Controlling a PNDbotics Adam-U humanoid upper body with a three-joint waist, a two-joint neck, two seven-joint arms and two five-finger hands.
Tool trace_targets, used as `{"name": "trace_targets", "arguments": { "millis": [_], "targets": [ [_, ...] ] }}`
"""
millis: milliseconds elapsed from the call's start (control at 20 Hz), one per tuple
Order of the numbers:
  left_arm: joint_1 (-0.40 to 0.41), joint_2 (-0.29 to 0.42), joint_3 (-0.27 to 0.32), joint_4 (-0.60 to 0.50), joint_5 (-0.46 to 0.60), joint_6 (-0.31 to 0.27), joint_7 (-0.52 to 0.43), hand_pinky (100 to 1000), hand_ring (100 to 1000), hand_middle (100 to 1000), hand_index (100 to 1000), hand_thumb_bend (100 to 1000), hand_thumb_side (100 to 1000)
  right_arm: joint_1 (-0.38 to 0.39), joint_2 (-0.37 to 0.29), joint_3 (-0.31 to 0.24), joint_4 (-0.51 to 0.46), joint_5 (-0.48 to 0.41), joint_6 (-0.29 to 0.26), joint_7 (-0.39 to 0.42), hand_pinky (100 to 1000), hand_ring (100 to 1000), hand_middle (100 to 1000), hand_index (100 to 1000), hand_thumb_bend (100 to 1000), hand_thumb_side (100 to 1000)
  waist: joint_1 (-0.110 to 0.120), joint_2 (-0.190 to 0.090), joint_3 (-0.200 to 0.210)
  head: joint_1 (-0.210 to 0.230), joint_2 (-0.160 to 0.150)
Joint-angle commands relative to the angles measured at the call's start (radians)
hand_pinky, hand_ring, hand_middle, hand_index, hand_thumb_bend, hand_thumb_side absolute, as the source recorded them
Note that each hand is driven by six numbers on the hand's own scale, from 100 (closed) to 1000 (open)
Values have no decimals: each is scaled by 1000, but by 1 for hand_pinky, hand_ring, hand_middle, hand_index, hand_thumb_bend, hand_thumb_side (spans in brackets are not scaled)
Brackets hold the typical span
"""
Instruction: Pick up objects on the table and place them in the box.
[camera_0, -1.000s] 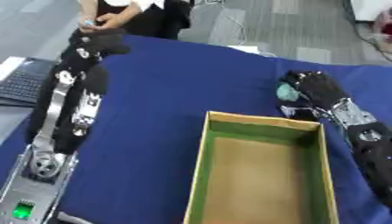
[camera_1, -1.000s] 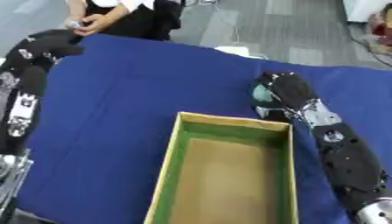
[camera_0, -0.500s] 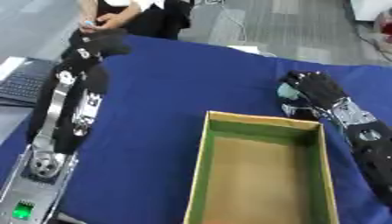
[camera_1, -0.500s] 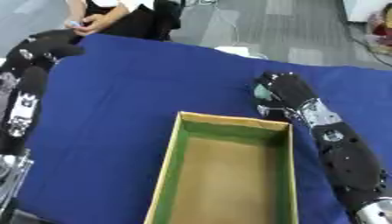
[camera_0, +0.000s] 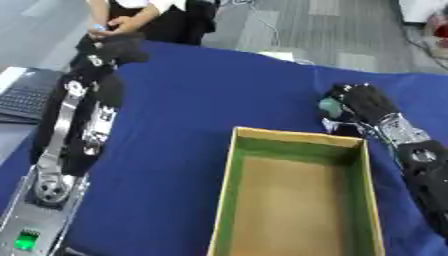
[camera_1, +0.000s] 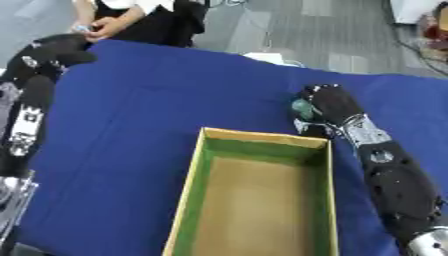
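My right hand (camera_0: 366, 102) hovers just beyond the far right corner of the open cardboard box (camera_0: 297, 138), its fingers curled round a small teal object (camera_0: 328, 105). The box has green inner walls and a brown floor, and nothing shows inside it. My left arm stretches along the table's left side, and its hand (camera_0: 112, 48) is at the far left corner of the blue table (camera_0: 201, 100), close to a person's hands. That hand is a dark shape.
A laptop (camera_0: 19, 97) sits off the table's left edge. A white item (camera_0: 276, 56) lies at the far edge of the table. A person sits beyond the far left corner.
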Motion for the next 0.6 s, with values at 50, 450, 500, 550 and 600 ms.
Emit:
{"name": "trace_targets", "arguments": {
  "millis": [50,450,500,550,600],
  "targets": [
    [-7,18,5,-21,3,-2,-2,843,721,829,863,286,907,-7,-18,-5,-1,-10,28,5,100,349,541,755,232,631,6,-17,-1,8,-1],
    [-7,17,6,-21,4,-2,-1,844,721,829,863,286,906,1,-17,-7,10,-77,51,27,100,278,473,746,194,563,8,-19,-3,11,-1],
    [-7,17,6,-21,4,-2,-1,844,721,829,863,286,906,2,-18,-6,10,-80,51,28,100,271,470,749,191,559,8,-19,-3,11,-1],
    [-6,17,6,-21,4,-2,-1,844,721,829,863,286,905,3,-18,-7,11,-86,51,31,100,292,510,791,183,513,9,-20,-3,11,0],
    [-6,17,6,-21,4,-2,-1,844,721,829,863,286,905,5,-19,-7,15,-93,51,37,100,300,525,802,184,515,10,-20,-4,12,1]
  ]
}}
